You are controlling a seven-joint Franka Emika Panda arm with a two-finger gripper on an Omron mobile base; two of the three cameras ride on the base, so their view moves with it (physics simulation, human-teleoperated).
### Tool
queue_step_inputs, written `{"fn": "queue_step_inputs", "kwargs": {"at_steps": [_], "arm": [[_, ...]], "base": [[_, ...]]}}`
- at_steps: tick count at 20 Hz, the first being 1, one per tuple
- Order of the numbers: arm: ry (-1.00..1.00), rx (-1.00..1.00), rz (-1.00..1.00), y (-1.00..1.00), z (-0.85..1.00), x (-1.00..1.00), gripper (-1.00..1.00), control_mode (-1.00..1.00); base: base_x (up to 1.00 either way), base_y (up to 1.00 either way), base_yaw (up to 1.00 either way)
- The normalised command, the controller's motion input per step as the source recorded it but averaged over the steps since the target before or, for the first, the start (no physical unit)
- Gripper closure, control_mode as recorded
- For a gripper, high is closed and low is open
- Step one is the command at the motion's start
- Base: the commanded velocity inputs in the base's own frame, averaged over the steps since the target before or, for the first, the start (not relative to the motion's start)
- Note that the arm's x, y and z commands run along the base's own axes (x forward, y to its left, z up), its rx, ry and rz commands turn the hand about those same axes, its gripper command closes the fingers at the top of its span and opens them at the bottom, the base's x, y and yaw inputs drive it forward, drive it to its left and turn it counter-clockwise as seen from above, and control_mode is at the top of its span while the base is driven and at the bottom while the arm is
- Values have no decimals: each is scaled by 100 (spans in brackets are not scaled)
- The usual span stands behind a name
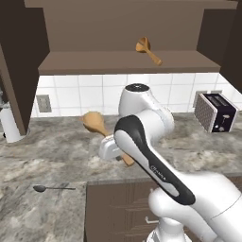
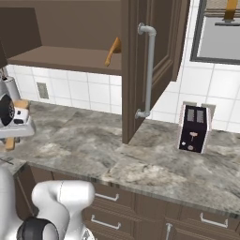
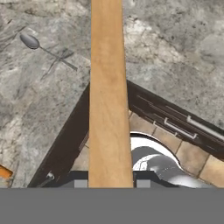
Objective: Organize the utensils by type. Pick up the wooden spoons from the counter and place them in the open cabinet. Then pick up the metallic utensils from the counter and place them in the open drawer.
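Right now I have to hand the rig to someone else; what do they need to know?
Gripper: shut on the second wooden spoon, held above the counter.
Done: the first wooden spoon lies on the open cabinet shelf.
Left: put the held spoon in the cabinet, then move both metallic utensils into the open drawer.
Dark thin utensil lies on the counter near its front edge. A bit of the orange utensil shows at the left edge of the hand view.
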Motion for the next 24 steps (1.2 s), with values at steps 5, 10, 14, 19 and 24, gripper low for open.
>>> {"fn": "queue_step_inputs", "kwargs": {"at_steps": [5,10,14,19,24], "arm": [[-8,-5,-11,-52,55,-19,100,-100],[-6,-1,-12,-40,62,-14,100,-100],[-4,0,-13,-25,73,-1,100,-100],[-10,0,-13,-24,62,14,100,-100],[-14,0,-11,-30,30,47,100,-100]], "base": [[0,0,0],[0,0,0],[0,0,0],[0,0,0],[0,0,0]]}}
